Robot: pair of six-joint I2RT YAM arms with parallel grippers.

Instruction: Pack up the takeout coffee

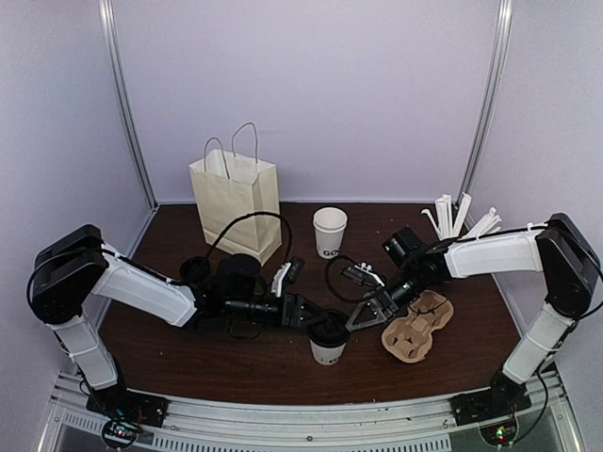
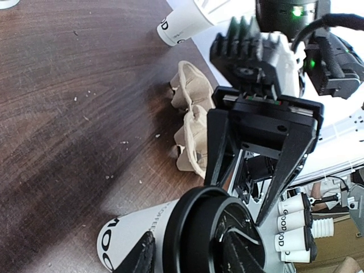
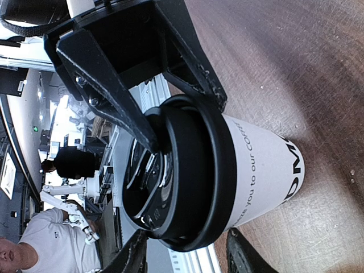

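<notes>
Your left pincer (image 1: pixel 315 318) and right pincer (image 1: pixel 359 318) both straddle the coffee cup (image 1: pixel 328 350) — I cannot tell if either one grips. Squeeze softly and keep it upright.

Three small white paper cups stand upright on the bench (image 1: pixel 236 372), well apart from each other.

The lidded cup (image 1: pixel 328 351) sits near the front, about mid-width. A round black plastic lid (image 3: pixel 196 170) with a raised rim and a moulded top covers its mouth and looks seated level all round. Its white wall tapers toward the base, where large dark letters run around it. A line of smaller dark print climbs the side, part of it reading "you to our COFFE".

The open cup (image 1: pixel 330 233) stands farther back, also about mid-width. Its top is open with a rolled white rim, and dark letters "GO" show near its base.
</notes>
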